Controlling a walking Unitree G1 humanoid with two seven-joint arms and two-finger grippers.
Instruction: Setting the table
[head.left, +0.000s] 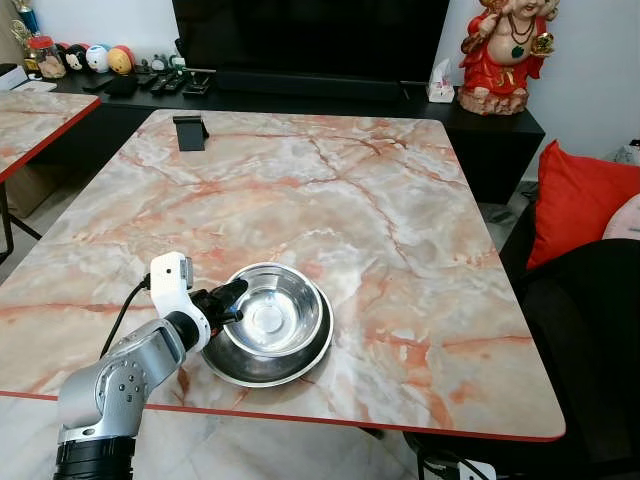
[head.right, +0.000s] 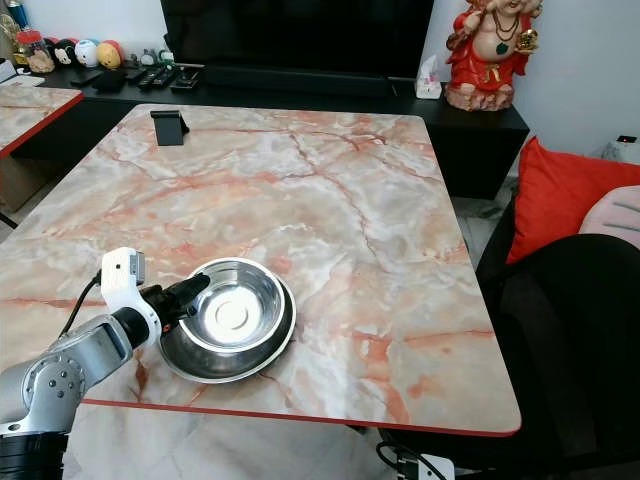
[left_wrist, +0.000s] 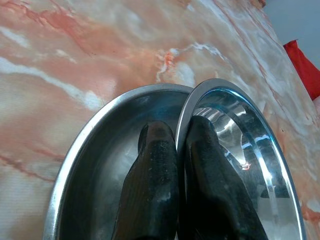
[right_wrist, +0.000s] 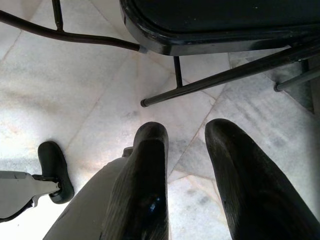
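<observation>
Left end effector (head.left: 232, 296) pinching inner bowl (head.left: 272, 312) rim, nested in outer bowl (head.left: 290, 368).

Silver left arm (head.left: 120, 380), white wrist, black jaws.

No legible text, labels, brand marks, numbers or signs on any item in view.

- Bench (head.left: 400, 220): marbled surface with red edging, unmarked.
- Steel bowls (head.left: 268, 322): plain polished metal, no stamp readable.
- Tissue box (head.left: 440, 85) on the black cabinet: printed pattern, too small to read.
- Jar (head.left: 46, 56) and round figures at the cabinet's far left end: any print too small to make out.
- Red statue (head.left: 505, 50): no inscription discernible.
- Small black stand (head.left: 190, 131) on the bench: unmarked.
- Robot arm casing (head.left: 110, 385): screw heads, no lettering.
</observation>
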